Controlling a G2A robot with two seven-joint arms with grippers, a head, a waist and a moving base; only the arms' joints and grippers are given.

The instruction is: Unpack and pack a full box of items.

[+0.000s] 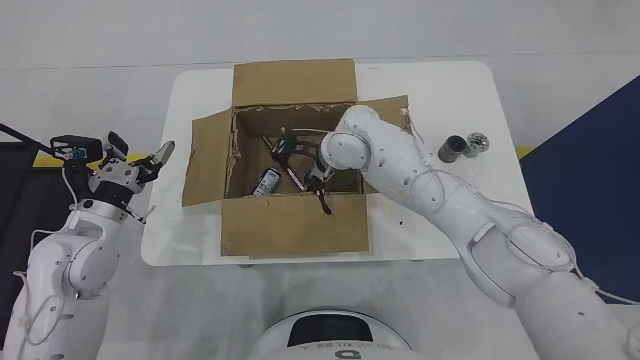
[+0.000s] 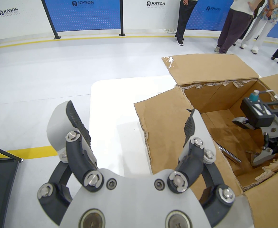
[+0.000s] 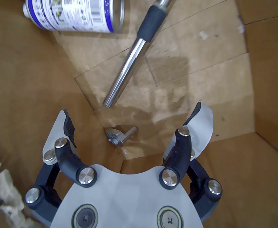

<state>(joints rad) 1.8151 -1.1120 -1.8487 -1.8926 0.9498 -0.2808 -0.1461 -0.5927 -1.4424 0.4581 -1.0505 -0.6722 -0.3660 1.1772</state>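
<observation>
An open cardboard box (image 1: pixel 290 225) stands mid-table, flaps spread. On its floor lie a blue-labelled can (image 3: pixel 74 5) on its side, a chrome rod with a black grip (image 3: pixel 139 46) and a small metal fitting (image 3: pixel 119 135). My right gripper (image 3: pixel 133 122) is down inside the box (image 3: pixel 224 55), open, with the fitting just between and below its fingertips, untouched. In the top view the can (image 1: pixel 267 181) lies near the box's left wall. My left gripper (image 2: pixel 131 124) hovers open and empty by the table's left edge (image 2: pixel 110 110), outside the box (image 2: pixel 165 129). The right gripper (image 2: pixel 260 129) shows in the left wrist view inside the box.
Two small dark and silvery cylinders (image 1: pixel 452 147), (image 1: pixel 477 143) stand on the white table (image 1: pixel 440 90) right of the box. Bare tabletop lies between the box's left flap and the table edge. The box rim is torn and ragged in places.
</observation>
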